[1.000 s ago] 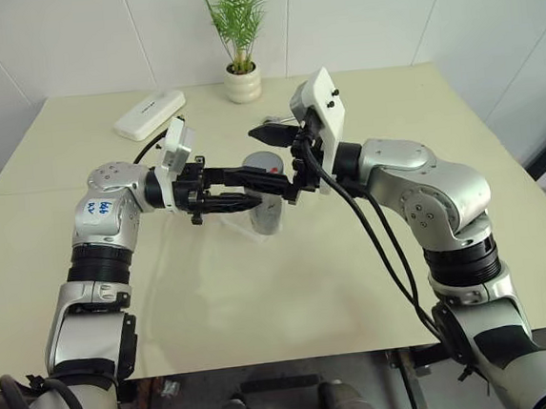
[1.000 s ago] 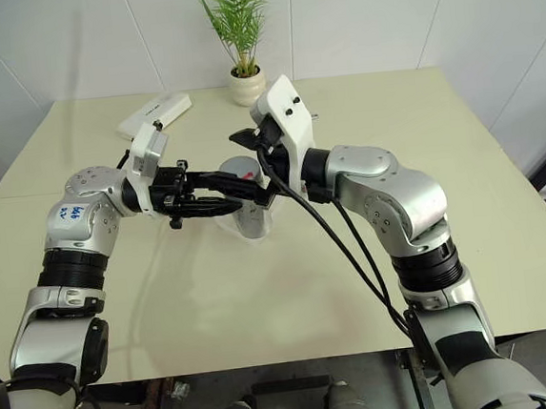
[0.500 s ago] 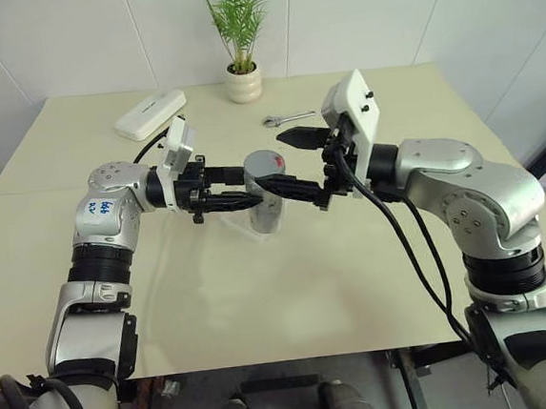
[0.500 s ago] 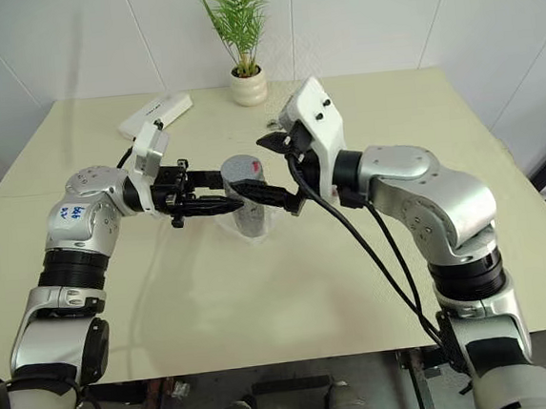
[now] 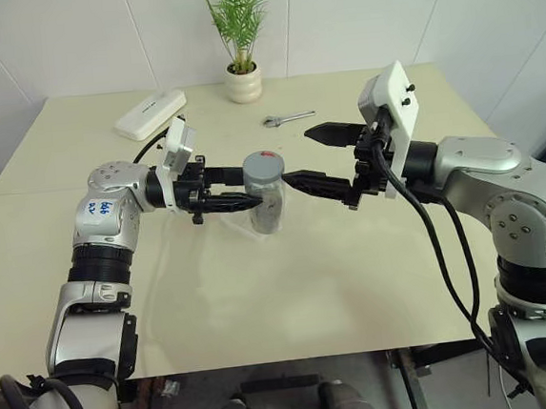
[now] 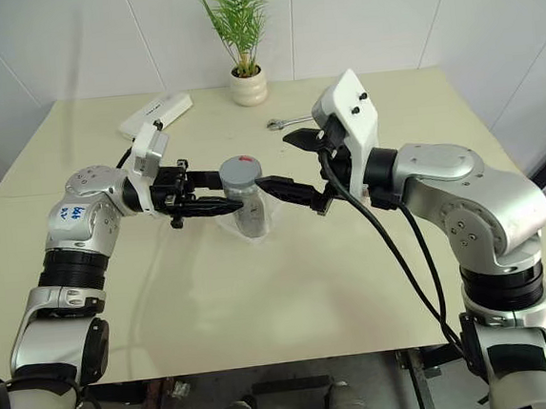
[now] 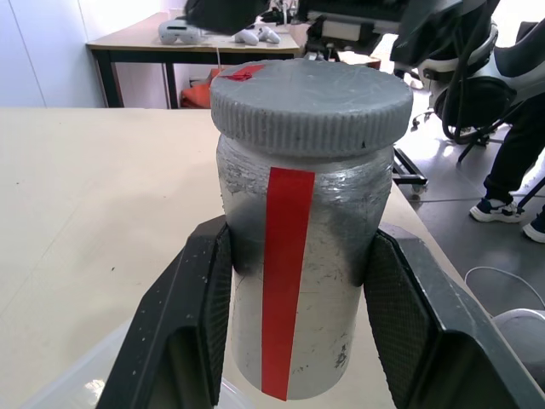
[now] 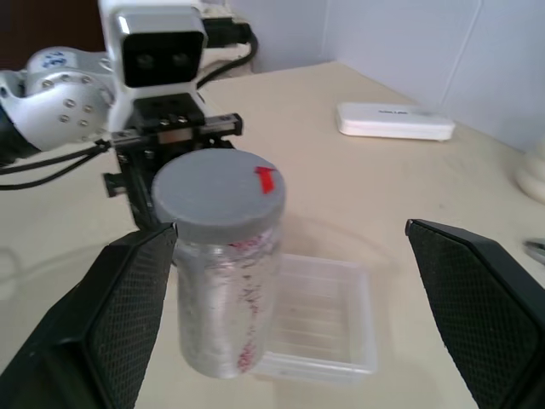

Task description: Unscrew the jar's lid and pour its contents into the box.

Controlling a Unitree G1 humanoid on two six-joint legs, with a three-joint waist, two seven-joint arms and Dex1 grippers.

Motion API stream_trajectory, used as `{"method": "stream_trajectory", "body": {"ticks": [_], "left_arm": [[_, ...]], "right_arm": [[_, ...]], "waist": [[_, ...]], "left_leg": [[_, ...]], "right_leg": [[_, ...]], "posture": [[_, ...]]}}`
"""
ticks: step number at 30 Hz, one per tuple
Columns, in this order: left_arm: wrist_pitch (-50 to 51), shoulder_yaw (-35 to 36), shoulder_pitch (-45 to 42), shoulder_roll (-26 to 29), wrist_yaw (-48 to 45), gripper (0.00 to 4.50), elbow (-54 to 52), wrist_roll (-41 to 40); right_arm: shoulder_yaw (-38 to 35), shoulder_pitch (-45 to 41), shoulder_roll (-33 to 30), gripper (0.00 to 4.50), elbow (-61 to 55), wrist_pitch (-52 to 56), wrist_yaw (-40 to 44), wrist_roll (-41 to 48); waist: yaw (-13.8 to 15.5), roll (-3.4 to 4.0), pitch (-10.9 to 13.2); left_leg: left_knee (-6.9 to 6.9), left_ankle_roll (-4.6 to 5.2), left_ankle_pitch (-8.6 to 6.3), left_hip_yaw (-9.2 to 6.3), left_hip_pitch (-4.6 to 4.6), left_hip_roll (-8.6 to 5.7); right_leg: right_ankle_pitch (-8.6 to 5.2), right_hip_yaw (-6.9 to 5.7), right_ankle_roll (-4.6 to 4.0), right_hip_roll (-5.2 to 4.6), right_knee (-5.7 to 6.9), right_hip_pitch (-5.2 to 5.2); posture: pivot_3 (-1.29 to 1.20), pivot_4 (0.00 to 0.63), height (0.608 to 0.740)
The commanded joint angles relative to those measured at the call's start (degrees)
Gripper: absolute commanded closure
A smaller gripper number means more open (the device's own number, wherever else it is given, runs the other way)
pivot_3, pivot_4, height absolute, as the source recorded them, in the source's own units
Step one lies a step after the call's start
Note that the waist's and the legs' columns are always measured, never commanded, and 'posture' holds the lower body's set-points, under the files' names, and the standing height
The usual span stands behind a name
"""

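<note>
Beige table (image 5: 262,301) carries our clear box (image 8: 328,311), partly hidden behind the jar (image 5: 266,203). Our left gripper (image 7: 298,328) clamps the jar upright above the box, lid (image 8: 219,198) on. Our right gripper (image 5: 315,159), jaws apart, hovers beside the jar. We cannot make out contents.

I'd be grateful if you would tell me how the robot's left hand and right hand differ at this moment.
The left hand is shut on the jar, holding it upright above the box; the right hand holds nothing. The left hand's fingers press the jar's sides below the lid; the right hand's fingers stand wide open, apart from the jar. Both hands point level, towards the jar from opposite sides.
</note>
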Motion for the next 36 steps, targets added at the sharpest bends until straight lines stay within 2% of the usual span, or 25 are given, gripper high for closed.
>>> {"method": "stream_trajectory", "body": {"ticks": [1,6,13,19,26,36], "left_arm": [[-0.8,0.5,-1.0,0.0,-0.4,2.6,-0.6,0.1],[-1.2,0.5,-1.4,-0.3,-0.5,2.6,0.0,0.3],[-1.1,0.6,-1.8,-0.8,-0.6,2.6,0.1,0.4],[-1.2,0.7,-1.9,-0.9,-0.7,2.6,0.1,0.5],[-1.2,0.8,-1.8,-0.8,-0.6,2.6,-0.2,0.5],[-0.7,0.9,-1.3,-0.7,-0.2,2.6,-1.4,0.2]], "right_arm": [[-2.0,-0.8,-0.8,0.0,-2.0,-0.3,0.1,2.0],[-1.1,-2.7,1.8,0.0,-0.5,-1.3,-2.0,2.3],[4.3,-5.9,7.4,0.0,5.6,-5.6,-1.8,-1.7],[7.4,-7.0,9.2,0.0,11.0,-11.2,3.6,-3.8],[9.7,-8.9,8.5,0.0,16.9,-16.0,11.8,-6.8],[11.0,-10.5,11.5,0.0,22.1,-19.3,15.4,-10.2]], "waist": [[0.0,0.0,0.0],[0.0,0.0,0.0],[-0.1,0.0,0.0],[0.0,0.01,0.0],[-0.2,0.02,0.0],[-0.2,0.02,0.0]], "left_leg": [[0.0,0.0,0.0,0.0,0.0,0.0],[0.01,0.0,0.0,0.0,0.0,0.0],[0.0,0.0,0.0,0.0,0.01,0.0],[0.0,0.0,0.0,0.0,0.0,0.0],[0.0,0.0,0.0,0.0,0.01,0.0],[0.0,0.0,0.0,0.0,0.01,0.0]], "right_leg": [[0.0,0.0,0.0,0.0,0.01,0.0],[0.0,0.0,0.0,0.0,0.02,0.0],[0.0,0.0,0.0,0.01,0.02,0.0],[0.0,0.0,0.0,0.0,0.01,0.0],[0.0,0.0,0.0,0.02,0.04,0.0],[0.0,0.0,0.0,0.02,0.06,-0.02]], "posture": [[0.0,0.15,0.74],[0.0,0.15,0.74],[0.0,0.15,0.74],[0.0,0.15,0.74],[0.0,0.15,0.74],[0.0,0.15,0.74]]}}
